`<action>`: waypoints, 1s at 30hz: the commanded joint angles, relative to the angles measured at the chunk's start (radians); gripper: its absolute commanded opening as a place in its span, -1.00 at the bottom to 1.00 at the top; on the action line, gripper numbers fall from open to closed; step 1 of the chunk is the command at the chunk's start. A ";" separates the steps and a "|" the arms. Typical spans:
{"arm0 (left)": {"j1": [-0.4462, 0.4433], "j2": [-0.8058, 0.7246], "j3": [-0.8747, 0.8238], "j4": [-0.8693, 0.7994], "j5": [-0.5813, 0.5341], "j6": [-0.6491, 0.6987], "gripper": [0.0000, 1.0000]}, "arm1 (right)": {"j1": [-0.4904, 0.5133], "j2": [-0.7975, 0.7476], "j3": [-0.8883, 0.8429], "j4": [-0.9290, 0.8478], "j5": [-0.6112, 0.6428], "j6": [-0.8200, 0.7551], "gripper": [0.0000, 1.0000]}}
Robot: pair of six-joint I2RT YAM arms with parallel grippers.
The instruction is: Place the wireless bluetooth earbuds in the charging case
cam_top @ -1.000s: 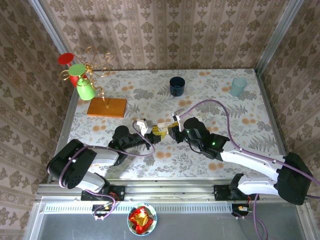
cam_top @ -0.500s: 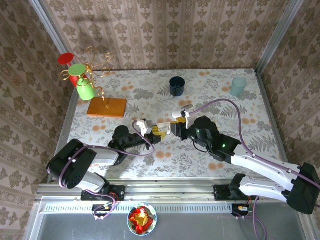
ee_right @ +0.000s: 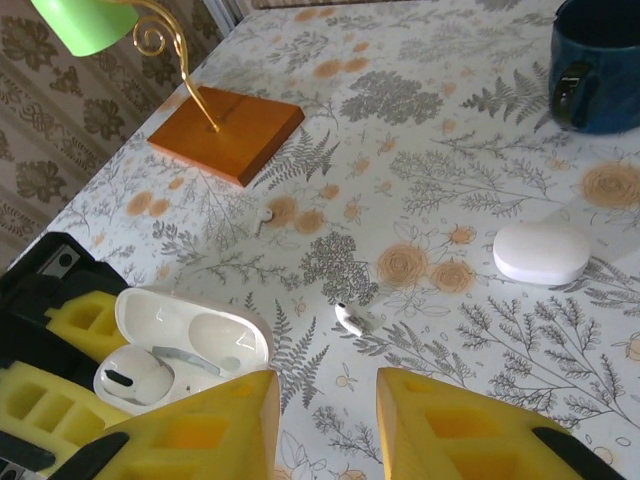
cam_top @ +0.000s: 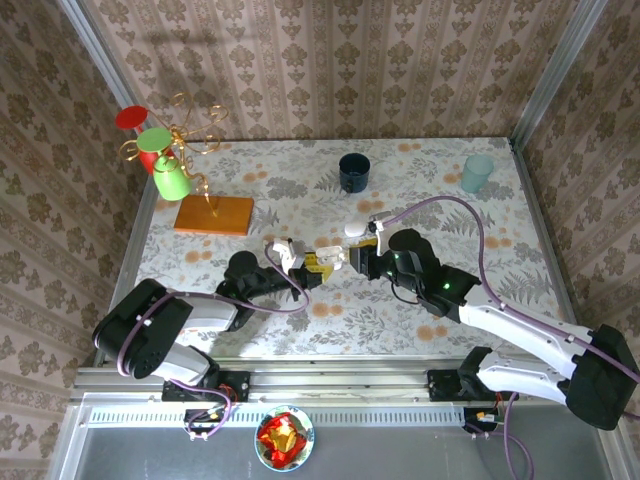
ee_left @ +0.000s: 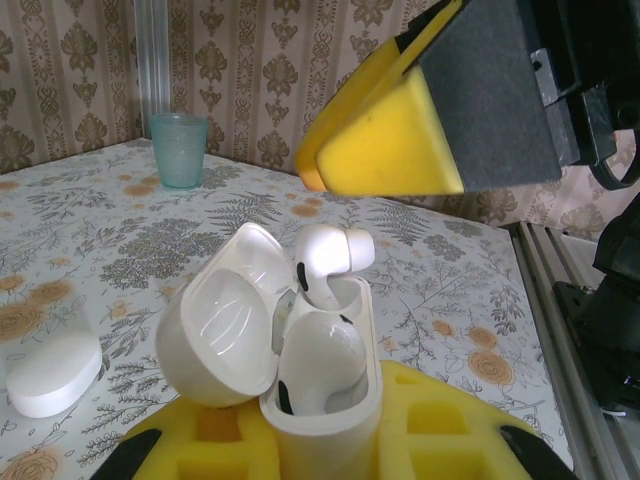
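Left gripper [cam_top: 308, 262]: clamped on the open charging case [ee_left: 322, 400], lid tipped back.
Earbud [ee_left: 330, 262]: stood proud of its well, judged only half-seated.
Right gripper [ee_right: 325, 400]: jaws apart, empty, just over the case.
Loose earbud [ee_right: 350, 318]: lay on the tabletop [ee_right: 450, 150] beyond.
Next move called for: a gentle downward press, then fetching the loose earbud.

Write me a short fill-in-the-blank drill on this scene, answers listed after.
The left hand holds the charging case with its lid ___. A loose earbud lies on the ___. The open right hand grips ___. The free-standing mug is dark ___.
Missing words: open; table; nothing; blue.
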 commanded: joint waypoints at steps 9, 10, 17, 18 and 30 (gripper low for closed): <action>0.002 -0.027 0.013 0.046 0.005 0.007 -1.00 | 0.002 0.028 -0.002 -0.008 -0.079 0.003 -0.34; 0.002 -0.028 0.014 0.045 0.006 0.006 -1.00 | 0.003 0.030 -0.001 -0.007 -0.085 0.001 -0.34; 0.003 -0.027 0.014 0.044 0.000 0.008 -1.00 | 0.010 0.035 0.004 -0.005 -0.095 0.000 -0.34; 0.003 -0.026 0.016 0.043 0.000 0.005 -1.00 | 0.010 0.035 0.005 -0.005 -0.097 0.001 -0.34; 0.007 -0.019 0.017 0.045 0.009 0.003 -1.00 | 0.023 0.057 0.021 0.002 -0.108 0.001 -0.25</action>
